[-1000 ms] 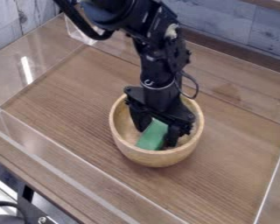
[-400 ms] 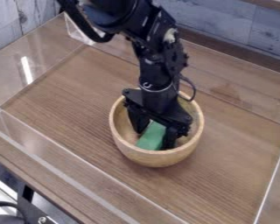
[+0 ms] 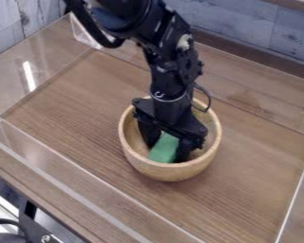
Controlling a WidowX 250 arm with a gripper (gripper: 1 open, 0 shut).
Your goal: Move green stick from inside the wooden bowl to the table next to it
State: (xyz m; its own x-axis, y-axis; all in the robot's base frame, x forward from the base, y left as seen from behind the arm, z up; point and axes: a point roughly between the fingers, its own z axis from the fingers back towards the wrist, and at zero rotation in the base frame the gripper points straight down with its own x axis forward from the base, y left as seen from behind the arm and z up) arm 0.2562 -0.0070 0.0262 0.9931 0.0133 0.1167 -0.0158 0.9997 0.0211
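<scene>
One black robot arm is seen reaching from the upper left of the wooden bowl, bent at an elbow above it and dropped near-vertically into it. Left of the bowl, bare dark brown table is shown, edged by clear acrylic walls. The wrist is held upright over the bowl's middle, gripper pointed straight down, its lower end sunk below the bowl's rim. The jaws are spread wide, one black finger on the left side of the green stick and the other on its right, so the stick is straddled. Contact between fingers and stick cannot be judged; no clamping is visible. The green stick is located inside the bowl, on its pale floor, leaning slightly, partly hidden by the fingers. The bowl is set on the table, toward the front centre. Right of the bowl, more bare tabletop is seen up to the acrylic wall.
</scene>
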